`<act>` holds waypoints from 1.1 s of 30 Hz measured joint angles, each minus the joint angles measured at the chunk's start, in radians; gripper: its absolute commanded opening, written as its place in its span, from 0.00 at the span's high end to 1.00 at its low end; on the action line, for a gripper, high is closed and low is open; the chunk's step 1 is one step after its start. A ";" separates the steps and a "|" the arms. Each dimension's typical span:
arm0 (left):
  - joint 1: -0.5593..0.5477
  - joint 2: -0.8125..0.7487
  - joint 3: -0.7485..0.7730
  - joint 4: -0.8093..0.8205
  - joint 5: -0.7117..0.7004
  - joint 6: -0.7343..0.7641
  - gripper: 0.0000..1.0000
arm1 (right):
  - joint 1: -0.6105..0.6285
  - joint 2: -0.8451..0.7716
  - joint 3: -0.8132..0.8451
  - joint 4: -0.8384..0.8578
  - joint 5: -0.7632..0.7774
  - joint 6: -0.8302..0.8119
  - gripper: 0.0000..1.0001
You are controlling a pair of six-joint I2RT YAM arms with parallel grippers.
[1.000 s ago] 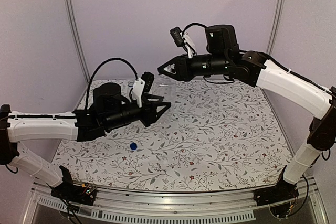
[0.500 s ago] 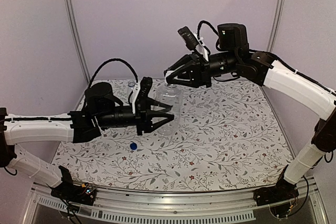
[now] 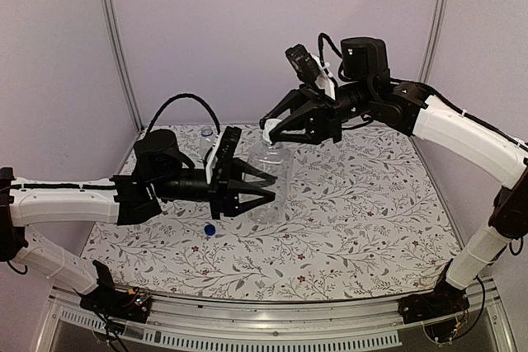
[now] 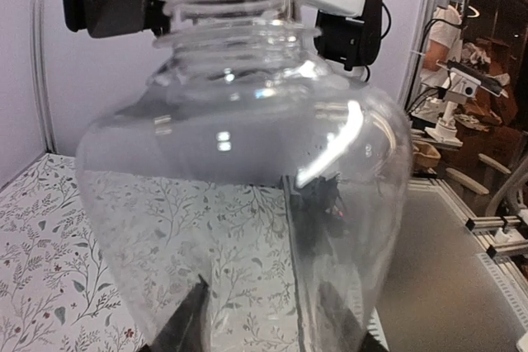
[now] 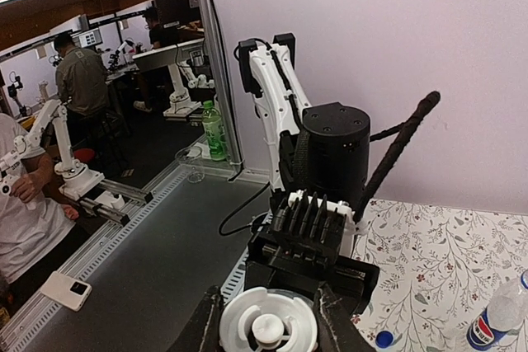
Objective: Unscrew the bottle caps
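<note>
A floral-printed surface [image 3: 363, 212] is seen from above, closed off at the back and sides by a pale lilac wall [image 3: 247, 30] with a metal post [image 3: 111, 39] at each rear corner. An aluminium rail [image 3: 272, 323] runs along the near edge, where the two arm bases are bolted. The widest stretch of bare print lies to the right of and in front of the arms.

A plain bottle [image 4: 239, 179], clear and unlabelled, is held upright above the middle of the surface. It is clamped low on its body by the left tool [image 3: 272, 187], whose two fingers [image 4: 191, 327] are pressed against opposite sides. The whitish cap [image 5: 268, 329] is found at the top of the bottle's neck and is pinched from the side between the closed fingers of the right tool [image 3: 271, 131]. Bare screw threads can be seen just under the cap; whether it is fully off the neck cannot be told.

A blue cap [image 3: 210, 229] is seen lying loose on the surface, near the front left and below the left arm. A Pepsi bottle [image 5: 502, 312] is stood near the back left corner, well apart from the held bottle. Its blue band carries the round red, white and blue emblem; the lettering is too small to be read.
</note>
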 measured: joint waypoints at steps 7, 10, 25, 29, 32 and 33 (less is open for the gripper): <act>0.000 0.000 0.000 -0.010 -0.058 0.002 0.82 | -0.010 0.000 -0.003 0.000 0.052 0.019 0.69; 0.000 0.000 -0.002 -0.010 -0.060 0.001 0.82 | -0.010 0.000 -0.005 0.000 0.054 0.019 0.67; 0.006 0.000 -0.014 0.003 -0.039 -0.010 0.82 | -0.016 0.000 -0.008 -0.016 0.052 0.010 0.44; 0.008 0.000 -0.014 0.003 -0.056 -0.010 0.84 | -0.021 0.000 -0.008 -0.024 0.066 0.007 0.35; 0.009 0.000 -0.014 0.000 -0.090 -0.010 0.84 | -0.024 0.000 -0.007 -0.026 0.073 0.006 0.28; 0.009 0.000 -0.014 -0.002 -0.104 -0.010 0.84 | -0.024 0.000 -0.007 -0.027 0.076 0.008 0.26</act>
